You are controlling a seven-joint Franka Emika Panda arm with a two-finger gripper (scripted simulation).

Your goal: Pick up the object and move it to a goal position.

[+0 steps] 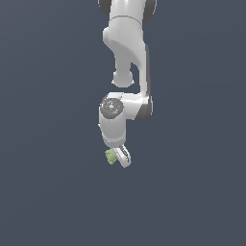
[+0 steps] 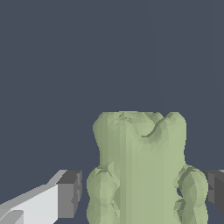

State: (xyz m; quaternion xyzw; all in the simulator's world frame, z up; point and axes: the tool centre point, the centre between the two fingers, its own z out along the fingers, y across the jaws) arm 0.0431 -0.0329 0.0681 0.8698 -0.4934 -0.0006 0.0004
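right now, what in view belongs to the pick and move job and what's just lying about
Belongs to the job:
- small pale green lumpy object, sitting between the finger pads
- white gripper with dark grey pads; there is a gap between pad and object on one side

Just lying about:
- nothing else shows; only the plain dark blue-grey background

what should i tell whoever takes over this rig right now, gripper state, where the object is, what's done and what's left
Gripper: fingers on either side of the pale green object, with a gap visible at the left pad in the wrist view, so it reads as open, not yet clamped.
Object: at the fingertips, on the exterior view's left of the white finger.
Whether it rests on the surface or is lifted cannot be told from these views.
Done: approach and alignment around the object.
Left: close on it, confirm the grasp, carry it to the goal. No goal marker shows in either view.
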